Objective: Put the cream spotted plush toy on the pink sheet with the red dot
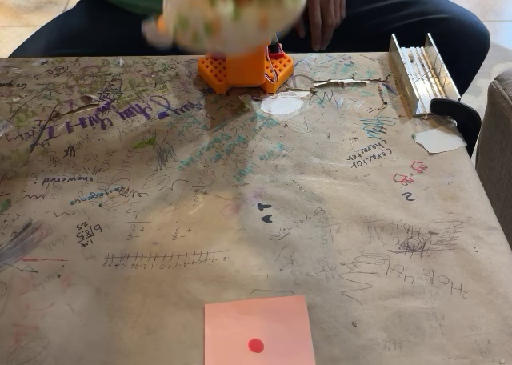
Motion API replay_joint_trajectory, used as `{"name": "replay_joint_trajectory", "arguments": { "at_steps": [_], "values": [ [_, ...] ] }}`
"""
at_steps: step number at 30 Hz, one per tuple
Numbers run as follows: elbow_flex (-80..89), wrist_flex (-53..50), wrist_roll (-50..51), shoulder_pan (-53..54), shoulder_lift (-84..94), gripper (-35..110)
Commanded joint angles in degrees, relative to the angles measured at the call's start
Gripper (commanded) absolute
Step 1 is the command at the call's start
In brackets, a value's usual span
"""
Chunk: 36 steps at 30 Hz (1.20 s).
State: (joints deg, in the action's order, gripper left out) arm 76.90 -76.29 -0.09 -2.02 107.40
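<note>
Scribbled tabletop (240, 221), pink sheet (258, 331) with red dot (255, 346) at near edge, blurred plush (228, 13) aloft far back above orange arm base (244, 67), pincer state impossible to tell.

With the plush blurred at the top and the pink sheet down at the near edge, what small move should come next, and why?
Probably carry the cream spotted plush toy toward the near edge, over the pink sheet with the red dot. The toy is blurred, raised above the orange arm base at the far side, and the sheet lies bare. The jaws cannot be made out.

"AT" scrawled on table (448, 301)
</note>
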Motion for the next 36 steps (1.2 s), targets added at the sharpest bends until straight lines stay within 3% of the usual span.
{"name": "replay_joint_trajectory", "arguments": {
  "at_steps": [1, 7, 18, 25, 27, 29, 30, 31, 32, 33, 36],
  "values": [
    [-10.3, -1.1, 0.2, -2.2, 1.8, 0],
    [3.4, -4.5, -2.0, -12.2, 31.3, 0],
    [2.2, -11.4, -5.1, -9.8, 57.7, 0],
    [4.5, -4.7, -5.8, -1.5, 57.1, 0],
    [10.4, 3.1, -4.2, 1.9, 51.2, 0],
    [13.4, 10.5, -3.5, 5.8, 34.6, 0],
    [10.4, 9.6, -2.8, 7.1, 23.7, 2],
    [6.2, 4.5, -1.5, 7.6, 14.9, 15],
    [3.9, -1.3, -2.3, 7.0, 9.8, 44],
    [5.5, -4.5, -4.7, 5.4, 8.8, 47],
    [25.1, 2.2, -6.7, 3.4, 22.1, 55]
  ]
}}
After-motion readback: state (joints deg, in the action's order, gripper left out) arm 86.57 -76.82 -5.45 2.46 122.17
